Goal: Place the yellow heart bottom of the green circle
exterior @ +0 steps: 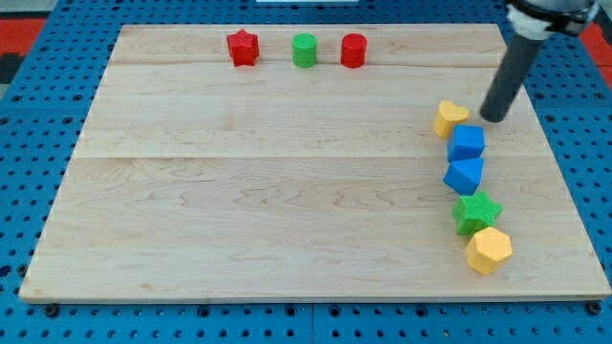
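Observation:
The yellow heart [448,118] lies at the view's right, at the head of a column of blocks. The green circle [304,50] stands near the view's top edge, between a red star [243,48] and a red cylinder [354,50]. My tip [494,117] rests on the board just to the right of the yellow heart, a small gap apart from it, and above the blue cube [468,142].
Below the heart the column runs down the view's right: the blue cube, a blue triangular block [465,176], a green star [476,211] and a yellow hexagon [490,249]. The wooden board [239,191] lies on a blue perforated surface [29,191].

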Robot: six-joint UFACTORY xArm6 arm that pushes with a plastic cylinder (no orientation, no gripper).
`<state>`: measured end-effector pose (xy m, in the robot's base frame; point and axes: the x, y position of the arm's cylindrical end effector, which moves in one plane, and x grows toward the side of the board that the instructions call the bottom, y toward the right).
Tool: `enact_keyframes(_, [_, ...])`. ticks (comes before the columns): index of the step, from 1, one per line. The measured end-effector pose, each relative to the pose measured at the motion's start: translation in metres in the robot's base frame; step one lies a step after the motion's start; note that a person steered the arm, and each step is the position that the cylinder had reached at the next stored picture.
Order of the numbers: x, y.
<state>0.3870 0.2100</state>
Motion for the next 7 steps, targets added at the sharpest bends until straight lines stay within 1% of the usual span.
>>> enact_keyframes(1, [-0.001,-0.095])
enact_keyframes(2, [-0.001,-0.152])
enact_keyframes(3, [0.017,-0.126])
enact_keyframes(4, [0.04,-0.177])
enact_keyframes(5, [0.046,-0.209])
enact_keyframes(6, [0.024,-0.259])
enact_keyframes(7, [-0.021,-0.259])
